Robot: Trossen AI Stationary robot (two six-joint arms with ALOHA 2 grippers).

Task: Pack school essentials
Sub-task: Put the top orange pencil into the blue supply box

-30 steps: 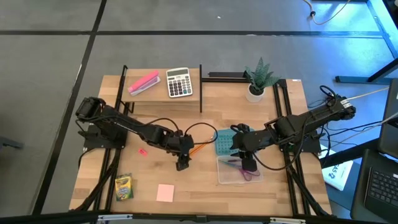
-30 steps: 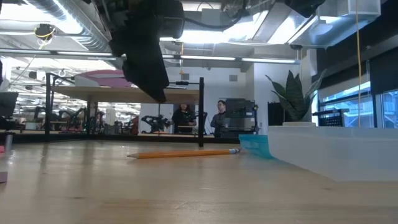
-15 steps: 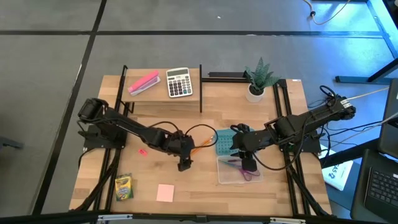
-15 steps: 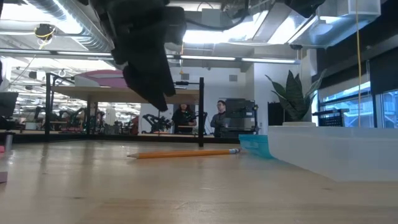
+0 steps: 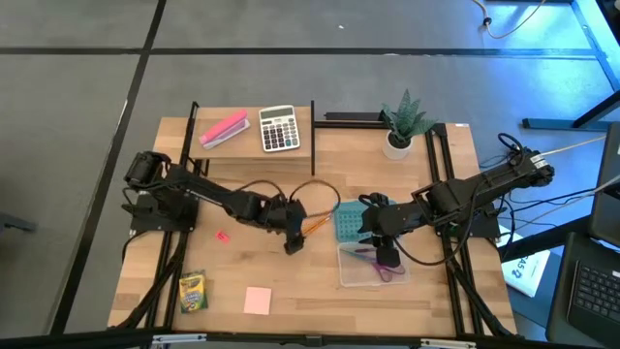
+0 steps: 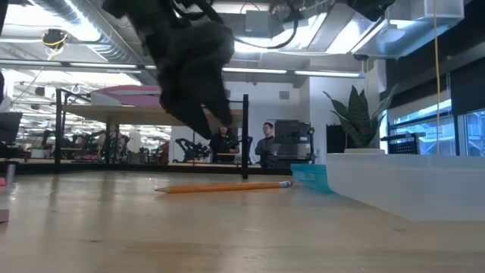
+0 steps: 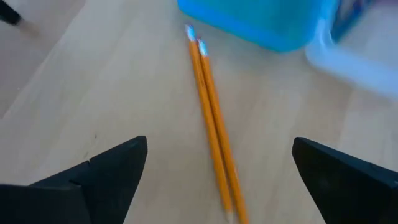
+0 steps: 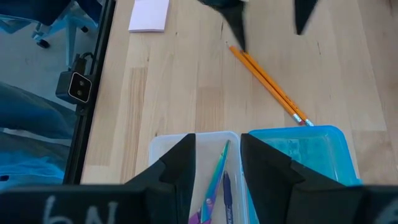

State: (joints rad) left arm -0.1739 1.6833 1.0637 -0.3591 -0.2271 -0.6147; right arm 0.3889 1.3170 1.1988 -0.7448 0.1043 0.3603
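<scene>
Two items packed, purple-handled scissors point(image 5: 373, 262) and dark blue pen in clear plastic bin point(image 5: 347, 274) beneath part-open right gripper point(image 5: 387, 260); orange pencils point(image 7: 211, 127) lie between wide-open left gripper point(image 7: 217, 180) fingers, unpacked.

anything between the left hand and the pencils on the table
Nothing. In the left wrist view the open left hand hangs over the two orange pencils, with only bare wooden table beneath them.

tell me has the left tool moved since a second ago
Yes. In the high view the left tool has shifted toward the blue lid, closing in above the pencils, which lie beside that lid.
</scene>
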